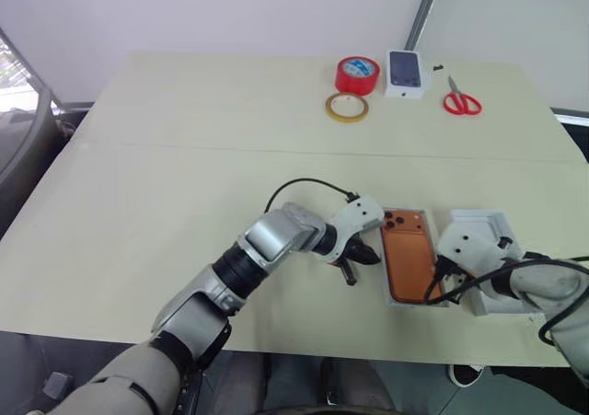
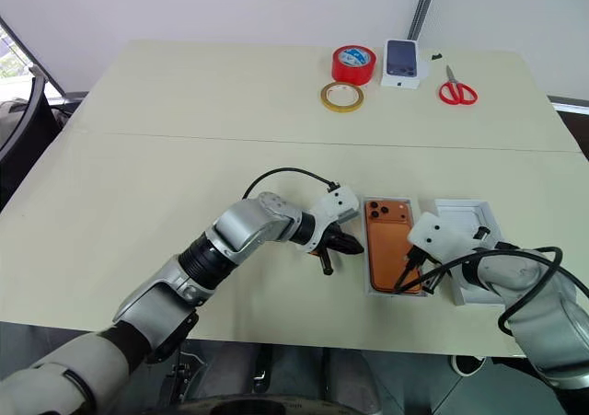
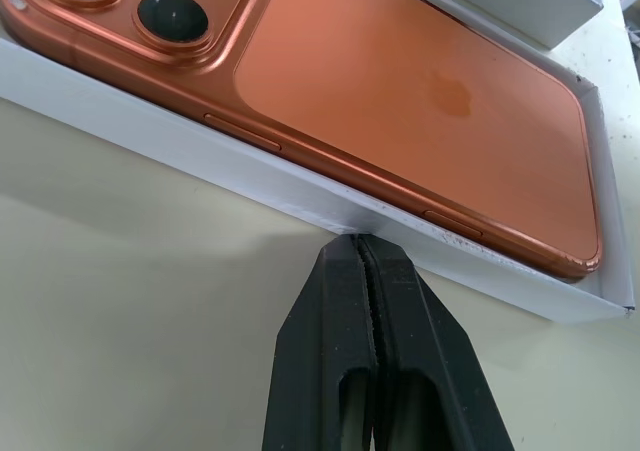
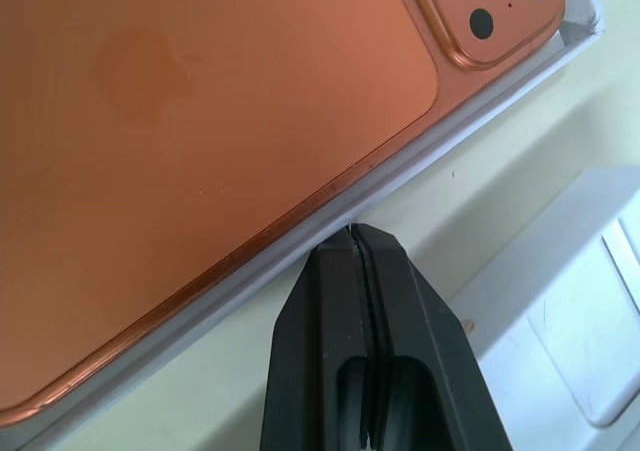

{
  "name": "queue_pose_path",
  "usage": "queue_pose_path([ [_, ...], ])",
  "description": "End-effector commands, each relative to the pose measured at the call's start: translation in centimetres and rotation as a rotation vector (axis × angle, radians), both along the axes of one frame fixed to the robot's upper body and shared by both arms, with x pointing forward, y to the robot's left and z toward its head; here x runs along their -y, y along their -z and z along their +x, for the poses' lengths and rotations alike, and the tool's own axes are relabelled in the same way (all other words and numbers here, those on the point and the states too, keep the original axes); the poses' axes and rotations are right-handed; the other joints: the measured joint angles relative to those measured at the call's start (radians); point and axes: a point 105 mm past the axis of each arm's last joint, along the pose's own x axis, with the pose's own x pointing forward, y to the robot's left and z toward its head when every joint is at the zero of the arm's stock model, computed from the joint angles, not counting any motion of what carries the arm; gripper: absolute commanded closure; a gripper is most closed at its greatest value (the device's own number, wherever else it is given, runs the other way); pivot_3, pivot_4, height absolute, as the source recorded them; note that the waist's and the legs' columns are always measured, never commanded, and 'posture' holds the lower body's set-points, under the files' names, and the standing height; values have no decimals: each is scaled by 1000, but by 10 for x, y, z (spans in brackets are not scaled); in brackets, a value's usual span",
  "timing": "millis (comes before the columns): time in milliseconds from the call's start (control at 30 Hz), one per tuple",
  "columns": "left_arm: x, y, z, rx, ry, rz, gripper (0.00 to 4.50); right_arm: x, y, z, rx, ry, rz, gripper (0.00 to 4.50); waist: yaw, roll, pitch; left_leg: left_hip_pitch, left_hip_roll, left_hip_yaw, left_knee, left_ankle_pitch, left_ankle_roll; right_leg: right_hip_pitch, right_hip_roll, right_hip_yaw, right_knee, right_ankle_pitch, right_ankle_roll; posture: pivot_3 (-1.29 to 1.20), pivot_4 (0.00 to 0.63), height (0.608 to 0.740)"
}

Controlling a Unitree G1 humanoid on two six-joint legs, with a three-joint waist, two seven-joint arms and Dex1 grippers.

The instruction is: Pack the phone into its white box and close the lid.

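Resting in its tray: the phone (image 1: 409,260) lies back-up inside the white box (image 1: 387,286) near the table's (image 1: 184,157) front edge, camera block toward the far side.
Long axis: phone and box run front to back, away from the robot.
Left gripper (image 1: 361,260): fingers pressed together on nothing, tips at the box's left long wall.
Right gripper (image 1: 433,291): jaws likewise closed and empty, tips at the box's right long wall about midway along.
Lid (image 1: 488,249): sits just to the right of the box, plain white inside facing up, largely under the right arm.
Key relation: the lid lies to the right of both grippers, so the right arm looks the nearer one to fetch it; it must open first.
Stage: packing appears done, closing not yet begun.
Far edge: red tape roll (image 1: 357,74), yellowish tape ring (image 1: 347,108), small white box with dark phone picture (image 1: 405,73), red scissors (image 1: 461,99).
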Motion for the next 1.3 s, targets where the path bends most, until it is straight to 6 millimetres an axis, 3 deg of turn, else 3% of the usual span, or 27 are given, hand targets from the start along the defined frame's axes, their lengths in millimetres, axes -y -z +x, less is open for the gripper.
queue_pose_path([
  [33, 18, -15, -10, 16, 67, -59, 4435, -18, -6, -4, 22, -90, 33, 4500, 0, 0, 0, 0, 0, 0, 0, 0, 0, 0, 0, 0, 0, 0, 0, 0, 150, 740],
  [300, -11, -23, 6, 26, 15, -56, 4435, 0, -20, -2, 47, -63, 4, 4500, -5, 1, 0, 0, 0, 0, 0, 0, 0, 0, 0, 0, 0, 0, 0, 0, 150, 740],
  [433, -45, -37, 22, 59, -57, -97, 4435, 12, -40, -7, 67, -25, 31, 4500, -11, 1, 1, 0, 1, 0, 0, 0, 0, 0, 1, 0, 0, 0, 0, 0, 150, 740],
  [600, -79, -51, 25, 227, -49, -150, 4435, 18, -58, -11, 43, 110, 206, 4500, -27, 1, 0, 0, 2, 0, 0, 3, -5, 0, 0, 0, 1, 0, 0, 0, 150, 740],
  [700, -93, -52, 12, 355, 40, -167, 4500, 23, -61, -13, -7, 217, 287, 3660, -25, 2, 0, 1, 2, 0, -1, 3, -5, 0, -1, 0, 1, 0, 0, 0, 150, 740],
  [867, -112, -48, -13, 391, 162, -192, 4500, 33, -60, -6, -74, 447, 384, 1177, -24, 2, 1, 1, 1, 0, -1, 0, -1, 0, -2, 0, 0, 0, 0, 0, 150, 740],
  [1033, -119, -44, -20, 391, 204, -186, 4500, 43, -49, 0, -137, 561, 389, 1177, -23, 3, 1, 0, 1, 0, -1, 0, 1, 0, -2, 0, 0, 0, 0, 0, 150, 740],
  [1300, -115, -53, -24, 379, 217, -264, 4500, 33, -30, 9, -209, 570, 410, 1177, -27, 3, 1, 0, 1, 0, -1, -1, 1, 0, -1, 0, 1, 0, 0, 0, 150, 740],
])
